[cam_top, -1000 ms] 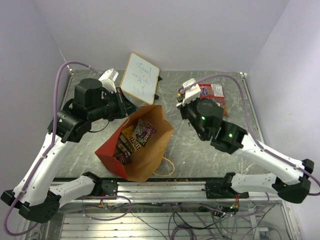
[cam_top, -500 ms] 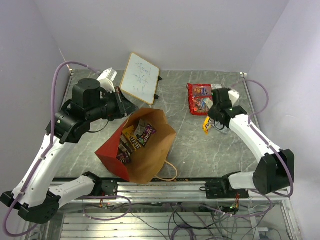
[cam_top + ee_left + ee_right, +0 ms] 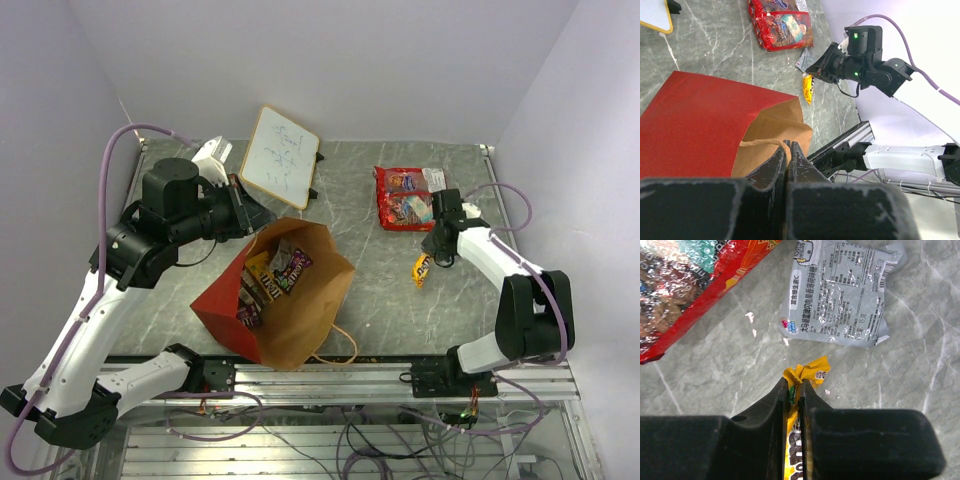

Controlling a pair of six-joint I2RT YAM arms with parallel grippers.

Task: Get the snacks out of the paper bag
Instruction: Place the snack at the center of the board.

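The right end effector (image 3: 794,386) is clenched on the crimped end of a small shiny yellow packet (image 3: 807,374), whose body runs back between the fingers. Just beyond its tip lies a crinkled silver packet (image 3: 840,295) with printed text, and to the side of that the large flat red candy bag (image 3: 402,197). Both rest on the grey marbled worktop (image 3: 370,290), well apart from the tall red paper bag (image 3: 225,310) with its brown kraft lining.

The left end effector (image 3: 788,146) is pressed fully closed at the bag's far rim, where the tan twisted-paper handle (image 3: 760,142) runs into its tips. It appears to hold the mouth open. Several dark and yellow packets (image 3: 270,275) lie inside, so the job is only partly done.

The yellow packet is gripped by its thin seal alone, so it could slip out early. Let go here, it would land on the bare worktop. If the left hold slips or the handle tears, the mouth could sag over the remaining snacks.

Whether the left fingers pinch the handle alone or the paper too is unclear. Whether the yellow packet touches the worktop cannot be told. How many packets sit deeper in the bag is hidden.
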